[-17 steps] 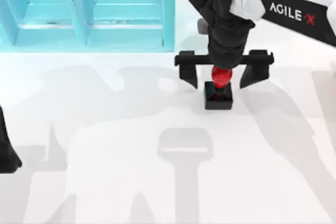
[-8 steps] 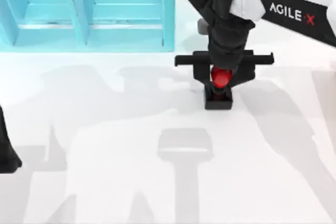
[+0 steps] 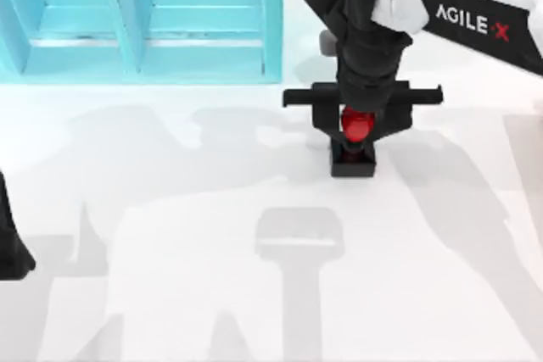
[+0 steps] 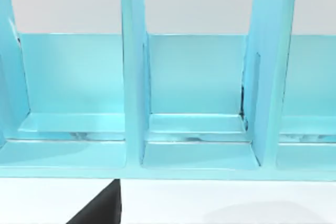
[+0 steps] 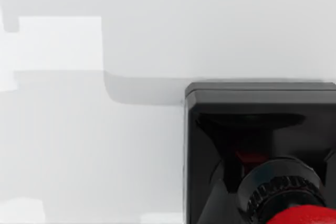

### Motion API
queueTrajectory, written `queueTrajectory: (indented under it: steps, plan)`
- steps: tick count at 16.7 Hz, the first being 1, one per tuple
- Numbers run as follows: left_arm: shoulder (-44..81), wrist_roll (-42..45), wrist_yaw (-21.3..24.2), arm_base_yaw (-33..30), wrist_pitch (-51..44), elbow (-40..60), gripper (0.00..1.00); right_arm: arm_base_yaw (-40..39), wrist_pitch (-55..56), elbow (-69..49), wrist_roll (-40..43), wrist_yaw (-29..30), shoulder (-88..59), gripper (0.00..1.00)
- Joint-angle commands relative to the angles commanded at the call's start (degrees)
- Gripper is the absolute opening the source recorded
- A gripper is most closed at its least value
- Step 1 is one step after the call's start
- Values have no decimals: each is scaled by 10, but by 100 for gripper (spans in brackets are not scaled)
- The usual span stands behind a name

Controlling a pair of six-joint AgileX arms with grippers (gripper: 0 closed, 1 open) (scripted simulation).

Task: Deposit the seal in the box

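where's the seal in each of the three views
Top view: the seal stands on the white table, right of centre, its red knob between the right gripper's closed fingers.
Left wrist view: not in it; the blue box is.
Right wrist view: the seal from close up.
Shared landmark: the white table.

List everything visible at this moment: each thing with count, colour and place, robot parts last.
seal: one, black square base with red knob, standing on the table right of centre, in front of the box's right end.
box: one, light blue, with upright dividers making open compartments, along the table's far left.
table: one, white, under everything.
right gripper: one, black on a white arm, fingers closed on the seal's red knob.
left gripper: one, black, parked at the table's left edge; its wrist camera faces the box.
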State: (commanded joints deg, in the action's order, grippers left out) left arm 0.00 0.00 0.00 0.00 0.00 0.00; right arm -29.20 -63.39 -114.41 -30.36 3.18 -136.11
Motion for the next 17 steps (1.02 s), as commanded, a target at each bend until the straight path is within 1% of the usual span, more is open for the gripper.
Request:
queueTrajectory:
  steps: [3,5,13,15,17]
  plan:
    - [0,0,0,0,0,0,100,-1,-2,-1,0,0,1,0]
    - [0,0,0,0,0,0,100,-1,-22,-22,-1,0,-2,0]
    - [0,0,0,0,0,0,100,1,-220,-248,0,0,-25,0]
    - [0,0,0,0,0,0,100,1,-247,-274,1,0,-27,0]
    - [0,0,0,0,0,0,100,1,-251,-278,1,0,-27,0]
